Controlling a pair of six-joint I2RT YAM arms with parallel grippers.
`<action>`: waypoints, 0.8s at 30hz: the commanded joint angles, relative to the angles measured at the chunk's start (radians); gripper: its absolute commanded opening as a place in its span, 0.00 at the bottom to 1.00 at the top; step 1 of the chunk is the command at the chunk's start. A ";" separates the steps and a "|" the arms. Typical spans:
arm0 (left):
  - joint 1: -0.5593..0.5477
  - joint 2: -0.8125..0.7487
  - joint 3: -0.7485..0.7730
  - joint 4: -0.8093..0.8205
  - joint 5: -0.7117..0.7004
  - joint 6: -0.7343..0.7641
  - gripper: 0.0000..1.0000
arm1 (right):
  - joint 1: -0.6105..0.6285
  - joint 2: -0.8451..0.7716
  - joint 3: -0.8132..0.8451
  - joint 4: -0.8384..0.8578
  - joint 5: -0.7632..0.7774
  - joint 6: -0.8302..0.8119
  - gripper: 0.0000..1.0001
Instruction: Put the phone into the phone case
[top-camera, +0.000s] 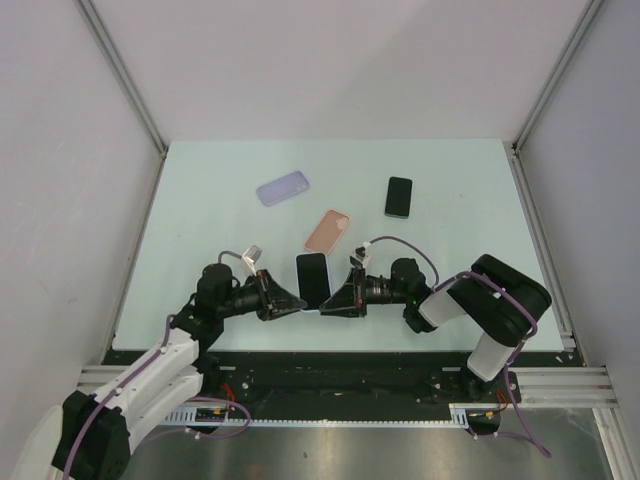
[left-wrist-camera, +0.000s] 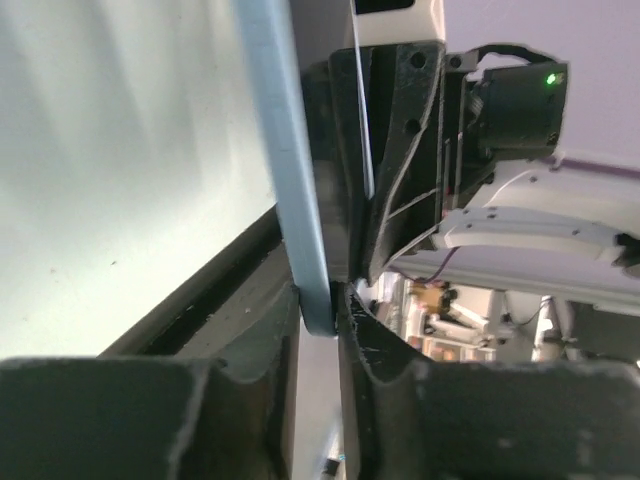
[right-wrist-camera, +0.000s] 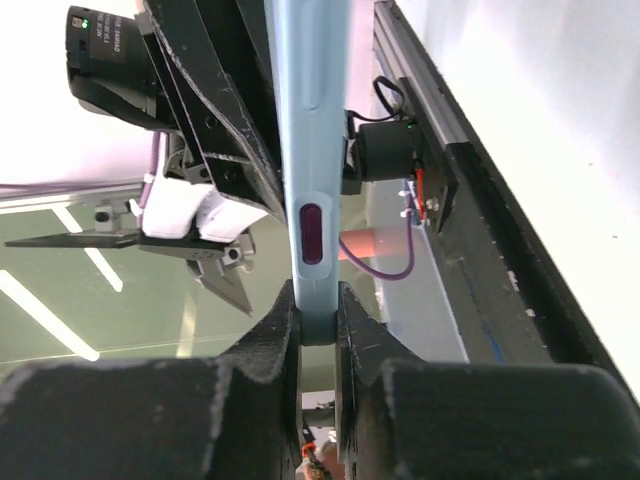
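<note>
Pinched at the table's (top-camera: 200, 200) front centre: pale-blue-edged phone (top-camera: 312, 280), left gripper (left-wrist-camera: 318, 330) clamped on one long edge, right gripper (right-wrist-camera: 317, 330) on the opposite. Camera label (right-wrist-camera: 118, 45) print unreadable.

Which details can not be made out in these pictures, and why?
1. Top view: the lower corners of the held phone, covered by the left gripper and right gripper.
2. Right wrist view: its front and back; only the thin blue side shows.
3. Top view: the black phone, too small to tell which face is up.
</note>
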 joint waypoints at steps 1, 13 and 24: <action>-0.016 -0.035 0.079 -0.123 -0.034 0.134 0.32 | 0.007 -0.018 0.031 0.367 -0.006 0.012 0.00; -0.016 0.077 0.113 -0.025 -0.002 0.165 0.16 | 0.044 -0.039 -0.006 0.364 -0.043 -0.022 0.06; -0.016 0.067 0.100 0.029 0.139 0.181 0.00 | -0.050 -0.043 -0.025 0.364 -0.052 -0.033 0.68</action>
